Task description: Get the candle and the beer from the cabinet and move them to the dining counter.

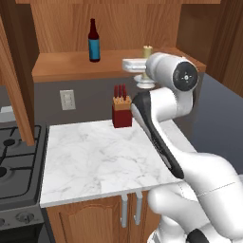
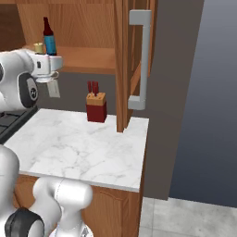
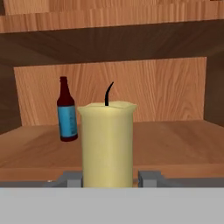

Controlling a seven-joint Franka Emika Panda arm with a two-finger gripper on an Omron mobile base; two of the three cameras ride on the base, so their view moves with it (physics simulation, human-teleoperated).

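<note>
Far left in the left base view: black gas stove (image 1: 14,166) with burners, butted against the small white grey-veined marble worktop (image 1: 95,161). On the grey back wall above the worktop, a pale wall outlet (image 1: 67,99). Higher up, inside the open wood-brown upper cabinet (image 1: 71,66), the small dark brown glass beer bottle with narrow neck and blue label (image 1: 94,42), upright on the shelf toward the back, also visible in the hand view (image 3: 67,111) left of and behind the candle. Further right on the worktop, against the wall, a red knife block with dark red handles (image 1: 122,111). Right again, held in the air in front of the same shelf, the small pale yellow cylindrical pillar candle with short dark wick (image 1: 147,51), upright, well apart from the bottle. Two-finger gripper (image 3: 109,178) closed on the candle's lower body, one grey fingertip (image 3: 72,178) pressed to either side in the hand view; the candle is off the shelf. In the right base view, the opened panelled cabinet door with its long vertical silver bar handle (image 2: 140,60) at right, beyond the knife block.
</note>
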